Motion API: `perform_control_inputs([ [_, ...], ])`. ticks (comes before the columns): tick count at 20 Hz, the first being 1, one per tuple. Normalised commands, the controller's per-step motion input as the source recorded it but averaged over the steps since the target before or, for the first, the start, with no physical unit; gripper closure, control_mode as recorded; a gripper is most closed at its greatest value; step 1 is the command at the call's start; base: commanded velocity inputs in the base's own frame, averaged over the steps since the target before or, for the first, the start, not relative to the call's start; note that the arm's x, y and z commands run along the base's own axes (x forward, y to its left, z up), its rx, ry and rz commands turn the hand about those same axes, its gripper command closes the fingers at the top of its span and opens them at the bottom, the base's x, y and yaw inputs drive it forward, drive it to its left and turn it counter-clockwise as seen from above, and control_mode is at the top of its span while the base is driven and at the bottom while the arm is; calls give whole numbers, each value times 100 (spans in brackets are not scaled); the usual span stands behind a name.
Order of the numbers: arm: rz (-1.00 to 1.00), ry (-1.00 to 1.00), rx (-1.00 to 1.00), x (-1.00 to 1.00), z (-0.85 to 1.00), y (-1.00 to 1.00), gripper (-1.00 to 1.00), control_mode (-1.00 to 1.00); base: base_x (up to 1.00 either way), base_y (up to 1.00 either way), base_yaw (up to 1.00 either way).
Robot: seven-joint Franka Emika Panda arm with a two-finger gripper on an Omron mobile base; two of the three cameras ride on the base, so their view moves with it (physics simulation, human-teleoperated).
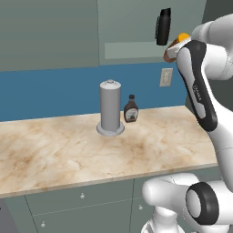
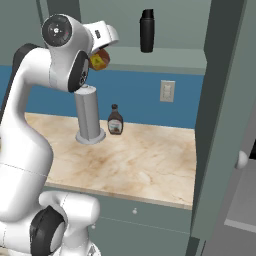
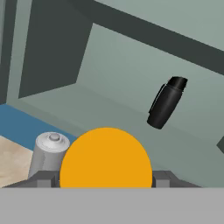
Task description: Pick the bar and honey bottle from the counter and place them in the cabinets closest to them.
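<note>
The gripper (image 3: 106, 178) is squeezed around the honey bottle (image 3: 106, 157), with a dark finger tip on each side of its round yellow cap. The arm holds the bottle (image 2: 100, 60) high up, near the front of the open cabinet (image 2: 170, 57). A black flask (image 2: 146, 31) stands on the cabinet shelf. Down on the tan counter (image 1: 68, 150) stand a grey paper towel holder (image 1: 110, 108) and, just beside it, a dark brown bottle (image 1: 131, 109) with a black cap.
</note>
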Motion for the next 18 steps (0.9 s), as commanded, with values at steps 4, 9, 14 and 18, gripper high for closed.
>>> perform_control_inputs([
  [4, 0, 6, 4, 9, 58, 0, 100, -100, 0, 0, 0],
  [9, 0, -3, 1, 0, 6, 0, 100, -100, 0, 0, 0],
  [14, 0, 10, 0, 0, 0, 0, 100, -100, 0, 0, 0],
  [18, 0, 6, 0, 0, 0, 0, 100, -100, 0, 0, 0],
])
